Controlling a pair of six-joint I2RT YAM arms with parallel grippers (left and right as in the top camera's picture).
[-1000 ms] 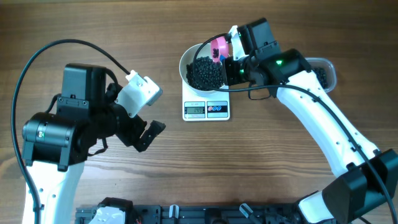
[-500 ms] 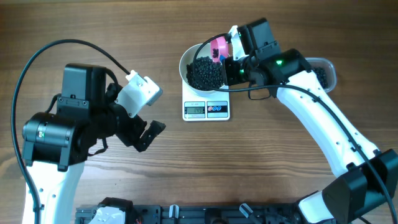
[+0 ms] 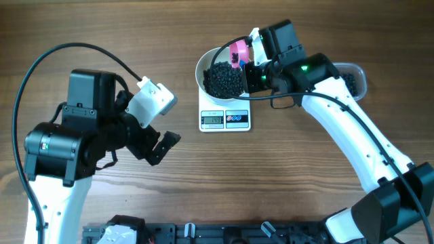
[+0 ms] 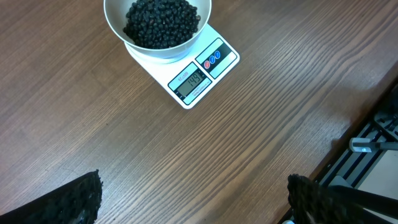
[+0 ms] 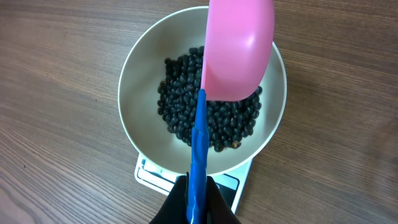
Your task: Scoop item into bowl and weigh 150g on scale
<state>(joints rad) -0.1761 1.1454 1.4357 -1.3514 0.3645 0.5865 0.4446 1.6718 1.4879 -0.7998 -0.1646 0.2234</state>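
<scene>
Right jaws are clamped on the blue handle of the scoop [image 5: 239,56]. Its long axis runs straight out from them, pink cup at the far end over the beans [image 5: 180,106] in the bowl [image 5: 134,87]. The bowl sits on the scale [image 4: 205,68], ahead of the left jaws, which stand apart above the surface [image 4: 186,162]. The cup's contents are a few black beans.

- small round pellets [image 5: 180,106] were uniformly black
- round plain bowl [image 5: 135,93] was white
- flat rectangular scale [image 4: 202,71] was white; display grey, three buttons, one red and two blue
- plastic scoop [image 5: 238,50] had pink cup, blue handle
- wooden table [image 4: 249,137] was brown, dark-streaked grain
</scene>
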